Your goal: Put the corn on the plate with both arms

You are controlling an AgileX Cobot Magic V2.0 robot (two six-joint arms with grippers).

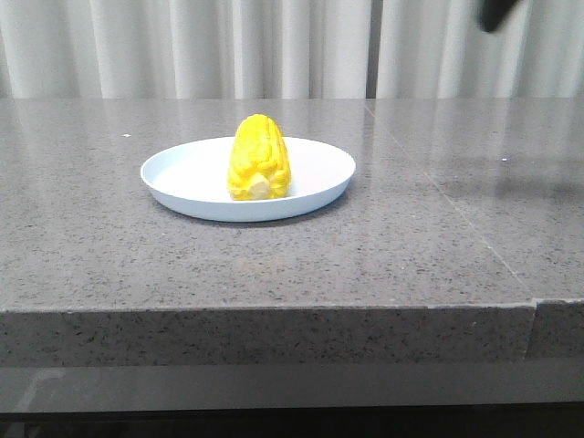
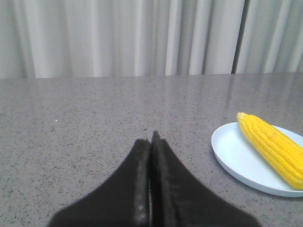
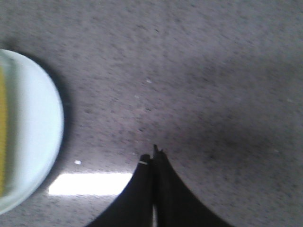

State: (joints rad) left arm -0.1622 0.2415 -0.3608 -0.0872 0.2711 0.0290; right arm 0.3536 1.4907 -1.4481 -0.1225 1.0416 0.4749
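Note:
The yellow corn [image 1: 259, 157] lies on the pale blue-white plate [image 1: 182, 169] in the middle of the table, its pale stub end toward me. In the left wrist view the corn [image 2: 274, 146] lies on the plate [image 2: 236, 158], off to the side of my left gripper [image 2: 151, 141], which is shut and empty above bare table. My right gripper [image 3: 154, 156] is shut and empty, high above the table beside the plate [image 3: 38, 127]; a strip of corn [image 3: 2, 137] shows at the frame edge. In the front view only a dark bit of the right arm [image 1: 500, 13] shows at the top.
The grey speckled stone table [image 1: 411, 237] has a seam running back on its right side and a front edge near me. White curtains [image 1: 182, 46] hang behind the table. A bright light reflection [image 3: 90, 183] lies on the table near the right gripper.

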